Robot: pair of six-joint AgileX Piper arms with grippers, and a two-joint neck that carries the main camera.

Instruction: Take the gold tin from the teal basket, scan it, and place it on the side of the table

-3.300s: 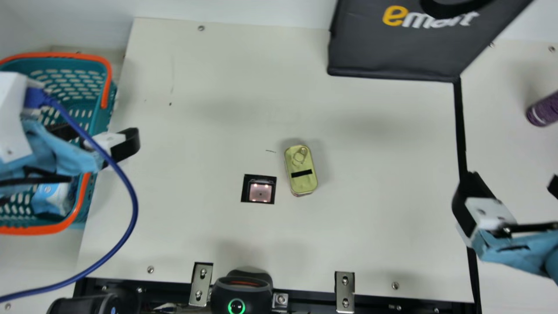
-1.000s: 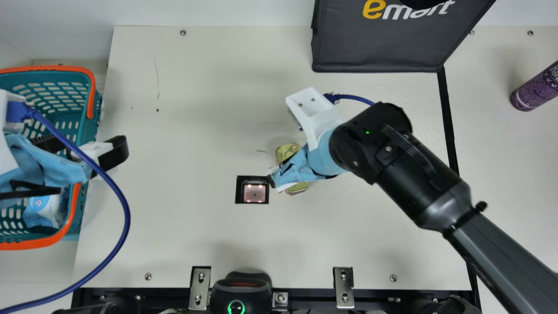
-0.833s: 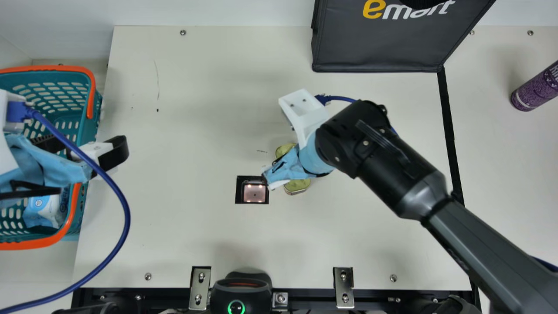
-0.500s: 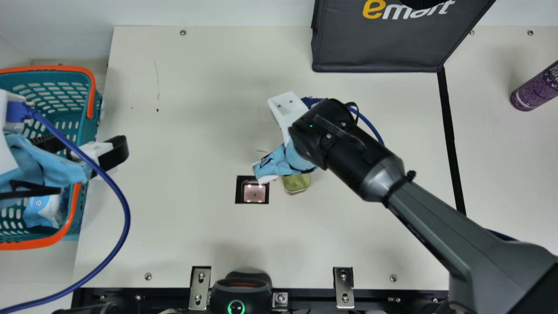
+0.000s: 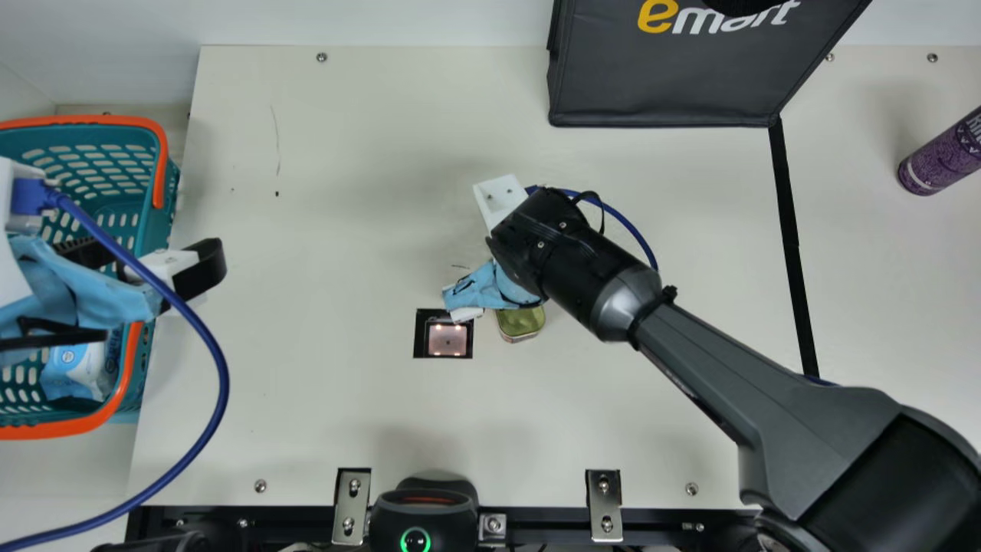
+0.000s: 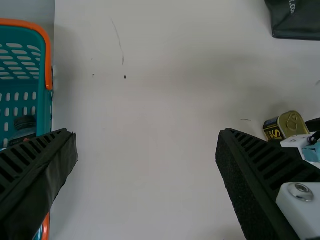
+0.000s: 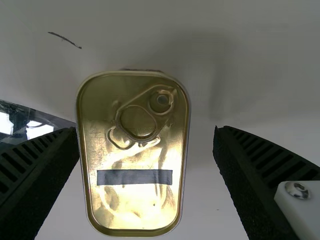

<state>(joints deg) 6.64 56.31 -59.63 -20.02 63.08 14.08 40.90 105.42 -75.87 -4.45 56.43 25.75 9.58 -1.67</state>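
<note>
Since 1 second ago, the robot's right arm has shifted toward the main view's left, carrying the right pincer (image 5: 466, 313) closer to the square black-framed scanner window (image 5: 447, 340), where 4 pinkish lights glow. Beneath that arm, partly hidden, the rounded rectangular gold metal tin (image 5: 520, 322) lies flat, lid up, on the cream worktop (image 5: 345, 230), just beside the window. In the right wrist view, the right pincer (image 7: 146, 129) is spread, with the tin between its 2 black ribbed fingers, nearer 1 of them; I cannot tell whether that finger touches it. A pull ring and 1 dark strip mark the lid.

At the main view's left, the left pincer (image 5: 146, 257) is spread wide, partly over the perforated teal plastic basket (image 5: 100, 119) with orange trim, which holds a blue-and-white packet (image 5: 77, 372). A black device with a green light ring (image 5: 425, 502) sits at the near edge. Toward the far side stands a dark grey bag (image 5: 667, 84); a purple cylindrical container (image 5: 943, 157) is at the right.
</note>
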